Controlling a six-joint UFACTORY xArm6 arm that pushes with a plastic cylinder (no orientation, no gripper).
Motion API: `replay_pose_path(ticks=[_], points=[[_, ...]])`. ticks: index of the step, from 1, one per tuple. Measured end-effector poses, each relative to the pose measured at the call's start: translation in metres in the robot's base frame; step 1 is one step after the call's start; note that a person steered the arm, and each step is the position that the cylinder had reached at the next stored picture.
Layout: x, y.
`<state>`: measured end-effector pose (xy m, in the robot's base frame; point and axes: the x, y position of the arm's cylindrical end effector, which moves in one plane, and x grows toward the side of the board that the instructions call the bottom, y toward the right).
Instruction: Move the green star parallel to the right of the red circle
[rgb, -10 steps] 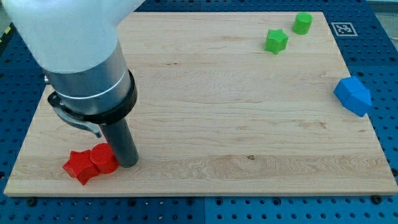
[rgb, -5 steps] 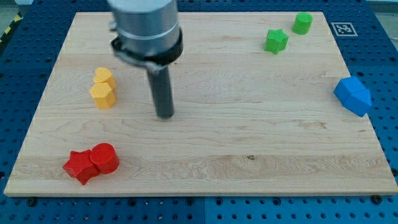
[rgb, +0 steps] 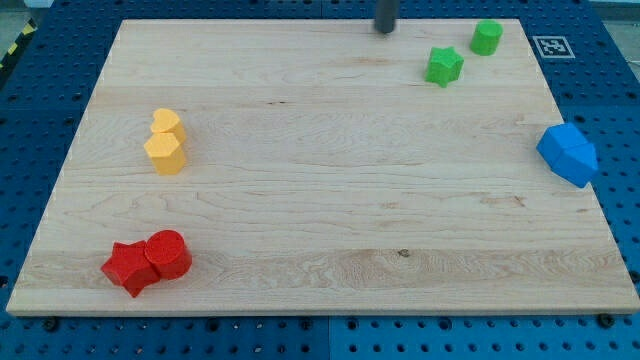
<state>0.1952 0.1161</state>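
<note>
My tip (rgb: 385, 30) is seen near the view's top, no gripper being fitted. The green star (rgb: 444, 66) lies lower right of it, untouched; the red circle (rgb: 169, 254) is far lower left.

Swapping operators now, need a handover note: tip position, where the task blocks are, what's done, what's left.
My tip is at the view's top edge of the wooden board, left of the green star block and not touching it.
The green star sits near the view's top right, beside a green cylinder block.
The red cylinder block (the task's circle) is at the view's bottom left, touching a red star block.
Done: nothing yet.
Left: push the green star across the board to the view's right of the red cylinder, level with it.
</note>
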Motion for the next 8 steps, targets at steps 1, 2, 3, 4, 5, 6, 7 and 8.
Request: replay_pose_path(ticks=[1,2,3,4,5,6,7,8], points=[[-0.003,0.043],[-0.003,0.137],[-0.003,0.209],[0.011,0.203],[0.044,0.147],[0.096,0.085],[0.147,0.033],[0.149,0.032]])
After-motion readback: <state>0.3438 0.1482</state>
